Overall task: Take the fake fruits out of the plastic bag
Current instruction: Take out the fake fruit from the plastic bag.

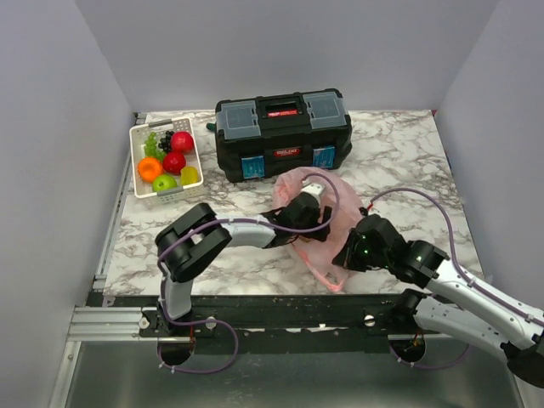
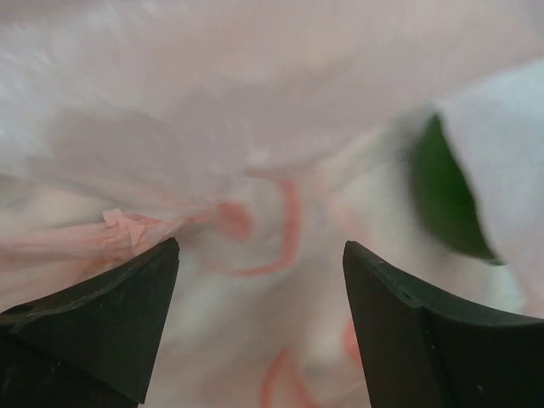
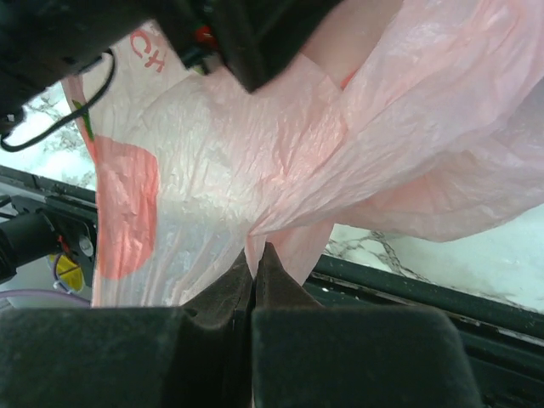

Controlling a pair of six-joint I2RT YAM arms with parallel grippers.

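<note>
The pink plastic bag [image 1: 327, 223] lies crumpled on the marble table in front of the toolbox. My left gripper [image 2: 261, 246] is pushed inside it, jaws open, with only pink film and a blurred dark green patch [image 2: 444, 194] ahead. I see no fruit between the fingers. My right gripper [image 3: 255, 252] is shut on a fold of the plastic bag [image 3: 280, 153] at its near edge, holding it up. The fake fruits that show lie in the white basket: an orange [image 1: 150, 168], a red apple [image 1: 174, 161], a green apple [image 1: 164, 182], a lemon [image 1: 189, 176] and dark grapes [image 1: 166, 141].
The white slotted basket [image 1: 138, 136] stands at the back left. A black toolbox [image 1: 282, 132] stands at the back centre, just behind the bag. The table's near edge and a metal rail [image 1: 255, 306] run under both arms.
</note>
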